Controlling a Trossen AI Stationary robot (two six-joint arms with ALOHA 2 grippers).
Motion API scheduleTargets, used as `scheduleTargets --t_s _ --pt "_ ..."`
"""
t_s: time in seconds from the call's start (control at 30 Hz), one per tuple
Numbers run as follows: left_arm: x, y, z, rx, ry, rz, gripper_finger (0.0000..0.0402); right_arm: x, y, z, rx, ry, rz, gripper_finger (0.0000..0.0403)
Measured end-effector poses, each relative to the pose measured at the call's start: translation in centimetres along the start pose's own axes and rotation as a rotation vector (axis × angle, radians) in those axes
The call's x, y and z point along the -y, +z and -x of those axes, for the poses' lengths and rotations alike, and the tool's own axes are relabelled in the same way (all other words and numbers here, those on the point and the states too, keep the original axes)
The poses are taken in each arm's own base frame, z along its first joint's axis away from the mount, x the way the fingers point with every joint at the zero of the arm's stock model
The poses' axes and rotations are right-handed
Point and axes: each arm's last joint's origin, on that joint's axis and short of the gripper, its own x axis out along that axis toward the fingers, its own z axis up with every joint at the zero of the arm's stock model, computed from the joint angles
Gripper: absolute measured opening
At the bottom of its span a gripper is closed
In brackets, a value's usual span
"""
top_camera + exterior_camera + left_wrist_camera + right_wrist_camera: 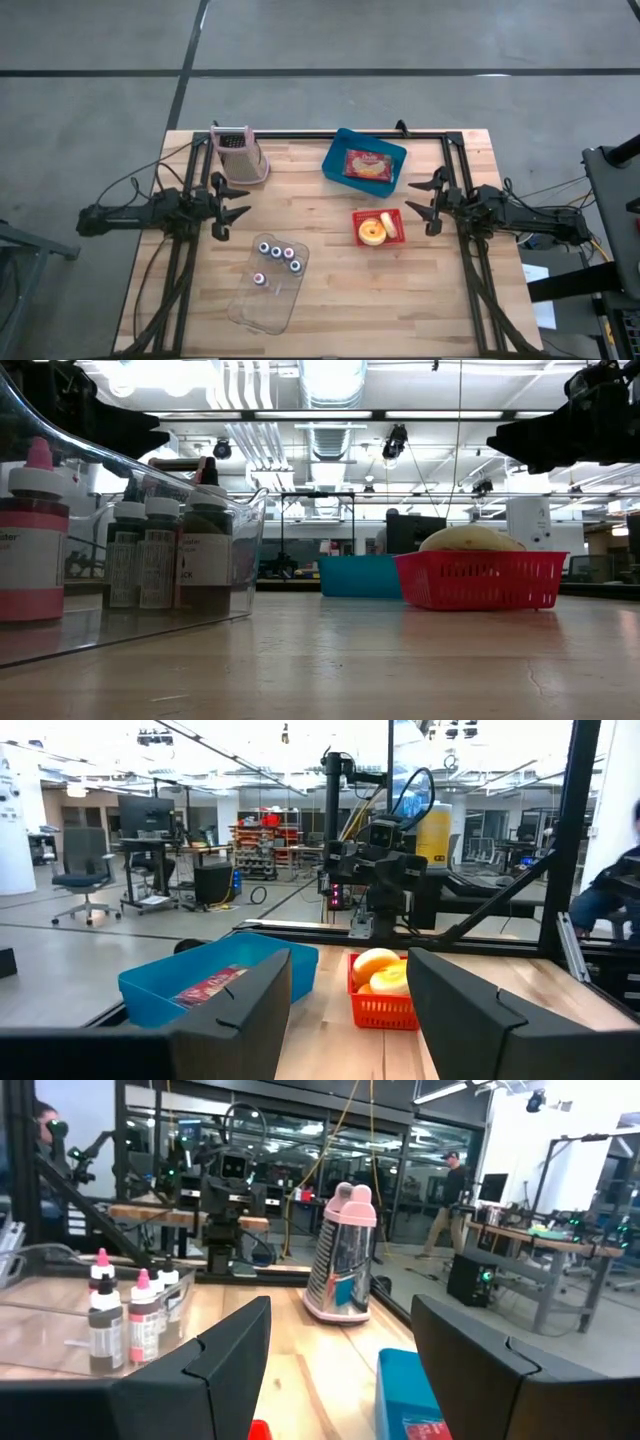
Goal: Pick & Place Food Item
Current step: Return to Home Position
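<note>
The food coloring bottles (277,257) stand inside the transparent bin (262,312), near the left gripper (243,200), ahead of it and off to one side. That gripper hangs empty, fingers spread; the right gripper (412,197), likewise spread and empty, faces the red basket (357,235) just before it

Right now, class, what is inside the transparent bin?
The transparent bin holds five upright food coloring bottles. From above only their caps show; the bodies beneath are covered.
</note>
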Motion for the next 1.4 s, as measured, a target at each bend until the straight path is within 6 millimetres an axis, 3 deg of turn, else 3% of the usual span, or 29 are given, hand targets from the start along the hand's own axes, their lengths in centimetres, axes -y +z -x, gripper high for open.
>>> scheduleTargets --t_s 0.5,0.87,1.4 --pt "0.0 0.01 0.0 0.001 0.0 0.001 0.0204 0.02 0.0 0.0 -0.001 -0.007 -0.038 0.0237" --pt "-0.17 -0.2 0.08 -0.069 0.056 0.042 0.0204 0.46 -0.63 0.06 -0.08 -0.176 -0.02 0.0237" --pt "0.02 0.31 0.14 -0.069 -0.016 0.042 0.0204 0.13 -0.72 0.04 -0.078 -0.069 -0.129 0.0237"
